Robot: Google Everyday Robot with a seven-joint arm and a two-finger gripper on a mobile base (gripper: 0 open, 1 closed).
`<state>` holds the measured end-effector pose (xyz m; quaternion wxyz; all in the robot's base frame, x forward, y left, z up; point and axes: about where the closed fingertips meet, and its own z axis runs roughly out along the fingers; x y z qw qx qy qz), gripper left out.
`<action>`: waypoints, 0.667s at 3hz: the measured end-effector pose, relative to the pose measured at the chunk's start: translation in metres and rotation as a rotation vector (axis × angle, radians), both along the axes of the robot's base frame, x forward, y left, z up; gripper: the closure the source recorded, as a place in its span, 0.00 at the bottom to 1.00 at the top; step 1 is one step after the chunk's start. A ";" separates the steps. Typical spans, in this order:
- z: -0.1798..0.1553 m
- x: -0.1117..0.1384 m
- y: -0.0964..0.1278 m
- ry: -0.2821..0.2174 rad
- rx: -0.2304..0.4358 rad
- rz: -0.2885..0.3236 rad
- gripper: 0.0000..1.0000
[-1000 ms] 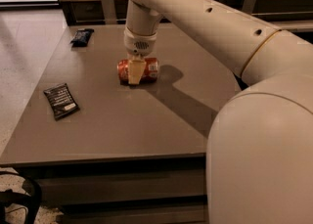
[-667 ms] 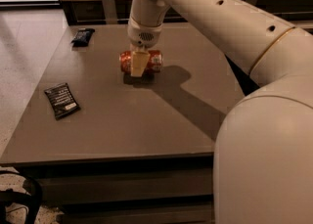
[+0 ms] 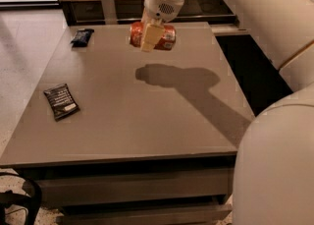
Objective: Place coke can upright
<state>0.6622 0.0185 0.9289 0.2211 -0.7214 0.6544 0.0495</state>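
1. The gripper [image 3: 152,35] hangs over the far half of the table [image 3: 147,130], near the middle of the far edge; its jaws are closed on the can [image 3: 168,36], with one pale finger [image 3: 149,38] crossing the can's front and the other hidden behind it.
2. The can lies on its side in that grip, its long axis running left to right; it sits clear of the worktop, not touching it.
3. The shadow [image 3: 176,79] of the can and arm falls on the worktop nearer the middle, apart from the can itself.
4. The arm [image 3: 245,3] comes in from the right side, above the right edge.
5. One dark packet [image 3: 82,37] lies flat at the far left corner; a second dark packet [image 3: 61,101] lies flat near the left edge, about halfway along it; both are well apart from the can.
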 end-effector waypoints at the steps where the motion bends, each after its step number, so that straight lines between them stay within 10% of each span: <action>1: 0.026 0.009 -0.008 -0.057 0.151 0.019 1.00; 2: 0.041 0.009 -0.013 -0.089 0.263 0.034 1.00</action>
